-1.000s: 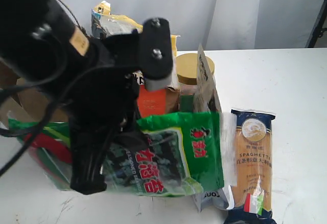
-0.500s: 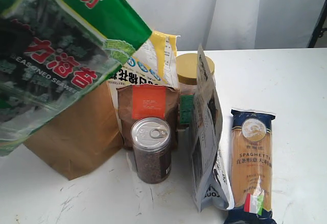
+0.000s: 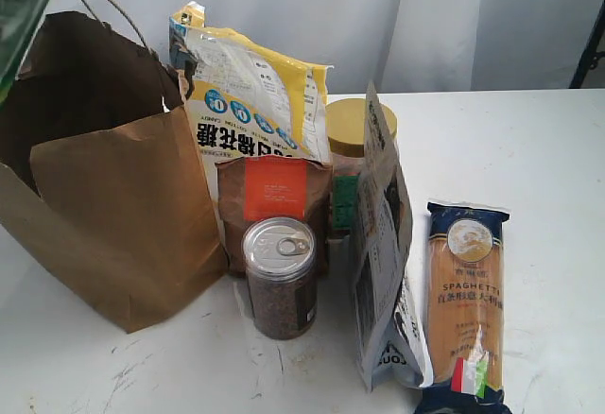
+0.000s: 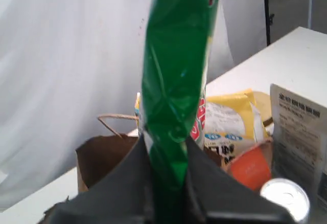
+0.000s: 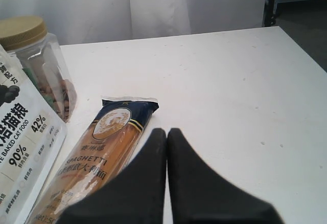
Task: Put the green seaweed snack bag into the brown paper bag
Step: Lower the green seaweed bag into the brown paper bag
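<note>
We find the green seaweed snack bag (image 3: 23, 3) raised off the bench (image 3: 529, 149) at the far left; only one corner of it shows in the exterior view, at the upper left edge, next to the left rim of the brown paper bag (image 3: 123, 215). It is not inside that bag. We cannot tell whether the two touch.

In the left wrist view the left gripper (image 4: 166, 147) has its dark fingers (image 4: 122, 183) clamped on the glossy green packet (image 4: 176, 81), one on each face. The open mouth of the paper bag (image 4: 99, 157) lies beyond the packet.

The paper bag stands upright on the left of the bench, mouth open, sides creased, with a thin string handle rising at its far rim.

Other items noted:
- A yellow-and-white candy bag (image 3: 255, 93) stands just right of the paper bag.
- A small dark-brown pouch (image 3: 274, 197) with an orange label stands in front of it.
- A metal-topped can (image 3: 280, 277) stands nearer still.
- A yellow-lidded jar (image 3: 352, 130) stands to the right, partly behind a white-grey upright pouch (image 3: 378, 244).
- A spaghetti packet (image 3: 465, 301) lies flat on the right.

The right gripper (image 5: 166, 132) is above the bench beside the spaghetti packet; its fingers (image 5: 138, 183) are pressed together with nothing between them.
</note>
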`<state>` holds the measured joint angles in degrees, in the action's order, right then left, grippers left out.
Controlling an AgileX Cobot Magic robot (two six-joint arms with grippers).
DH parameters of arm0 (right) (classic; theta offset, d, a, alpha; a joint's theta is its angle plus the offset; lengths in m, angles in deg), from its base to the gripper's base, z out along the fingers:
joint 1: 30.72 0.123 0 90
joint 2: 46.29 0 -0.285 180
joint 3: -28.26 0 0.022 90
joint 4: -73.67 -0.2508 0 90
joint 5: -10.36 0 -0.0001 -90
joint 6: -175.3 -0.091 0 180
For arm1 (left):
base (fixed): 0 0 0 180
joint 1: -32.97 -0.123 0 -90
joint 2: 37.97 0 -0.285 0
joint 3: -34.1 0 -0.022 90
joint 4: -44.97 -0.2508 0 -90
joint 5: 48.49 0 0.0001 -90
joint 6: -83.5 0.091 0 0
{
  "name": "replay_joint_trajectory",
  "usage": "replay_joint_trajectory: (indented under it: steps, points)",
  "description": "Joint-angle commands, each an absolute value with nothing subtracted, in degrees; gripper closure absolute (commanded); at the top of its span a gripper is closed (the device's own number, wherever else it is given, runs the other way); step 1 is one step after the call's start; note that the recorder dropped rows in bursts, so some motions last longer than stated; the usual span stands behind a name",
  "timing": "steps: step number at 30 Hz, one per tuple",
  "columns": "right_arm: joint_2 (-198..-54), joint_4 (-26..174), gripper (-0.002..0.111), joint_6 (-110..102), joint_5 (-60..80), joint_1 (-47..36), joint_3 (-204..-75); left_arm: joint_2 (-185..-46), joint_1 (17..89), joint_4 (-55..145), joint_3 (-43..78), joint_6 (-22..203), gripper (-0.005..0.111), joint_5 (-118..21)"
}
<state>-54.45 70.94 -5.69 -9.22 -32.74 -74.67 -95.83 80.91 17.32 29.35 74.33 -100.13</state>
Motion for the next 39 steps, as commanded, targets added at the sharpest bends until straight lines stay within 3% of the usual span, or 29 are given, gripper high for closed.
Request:
replay_joint_trajectory:
  steps: [1,7,18,27,39]
  points:
    - [-54.1,70.8,0.108,-5.5,-9.0,-33.1,-74.5,-95.6,80.9,7.7,29.2,66.6,0.107,-93.5]
    - [-54.1,70.8,0.108,-5.5,-9.0,-33.1,-74.5,-97.2,80.9,-3.4,29.2,56.0,0.107,-88.9]
    - [-54.1,70.8,0.108,-5.5,-9.0,-33.1,-74.5,-105.4,80.8,-26.4,29.2,25.6,0.107,-92.9]
    - [-54.1,70.8,0.108,-5.5,-9.0,-33.1,-74.5,-106.6,63.9,-15.3,25.3,17.8,0.107,-79.5]
    - [-54.1,70.8,0.108,-5.5,-9.0,-33.1,-74.5,-112.6,54.0,-11.0,23.5,17.7,0.107,-66.7]
